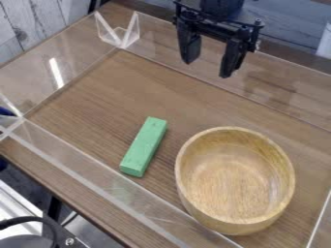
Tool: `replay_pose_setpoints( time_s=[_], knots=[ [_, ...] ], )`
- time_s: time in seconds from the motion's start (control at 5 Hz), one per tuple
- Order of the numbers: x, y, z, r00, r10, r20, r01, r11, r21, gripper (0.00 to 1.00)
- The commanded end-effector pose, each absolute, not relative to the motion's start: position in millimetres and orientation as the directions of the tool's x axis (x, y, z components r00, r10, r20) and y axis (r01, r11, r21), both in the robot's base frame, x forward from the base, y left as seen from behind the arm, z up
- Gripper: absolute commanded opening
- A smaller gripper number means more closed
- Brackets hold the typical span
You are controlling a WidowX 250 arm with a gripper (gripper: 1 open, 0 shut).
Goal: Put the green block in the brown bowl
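Observation:
The green block, a long flat bright green bar, lies on the wooden table near the front, just left of the brown bowl. That bowl is wide, shallow and of light tan wood, with nothing inside it. My gripper hangs at the back, above and well behind both, pointing down. Its two black fingers stand apart, open, with nothing between them.
Clear acrylic walls fence the table on the front, left and back sides. A clear V-shaped piece stands at the back left corner. A dark cable and frame show below the front left edge.

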State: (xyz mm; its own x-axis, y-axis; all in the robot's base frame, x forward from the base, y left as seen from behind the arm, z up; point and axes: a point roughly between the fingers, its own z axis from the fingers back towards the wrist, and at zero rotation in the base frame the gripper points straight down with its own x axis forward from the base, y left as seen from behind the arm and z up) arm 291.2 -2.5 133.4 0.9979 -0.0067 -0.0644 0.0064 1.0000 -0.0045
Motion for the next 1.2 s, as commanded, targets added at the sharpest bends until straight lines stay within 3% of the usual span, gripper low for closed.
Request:
replay_pose_setpoints(
  time_s=[0.0, 0.4, 1.0],
  knots=[
    [285, -1, 125.5, 0.996, -0.014, -0.088, 0.014, 1.000, -0.003, 1.00],
    [232, 28, 115.7, 0.995, -0.044, -0.089, 0.044, 0.999, 0.001, 1.00],
    [195, 65, 89.1, 0.996, 0.006, -0.091, -0.005, 1.000, 0.009, 1.00]
  ],
)
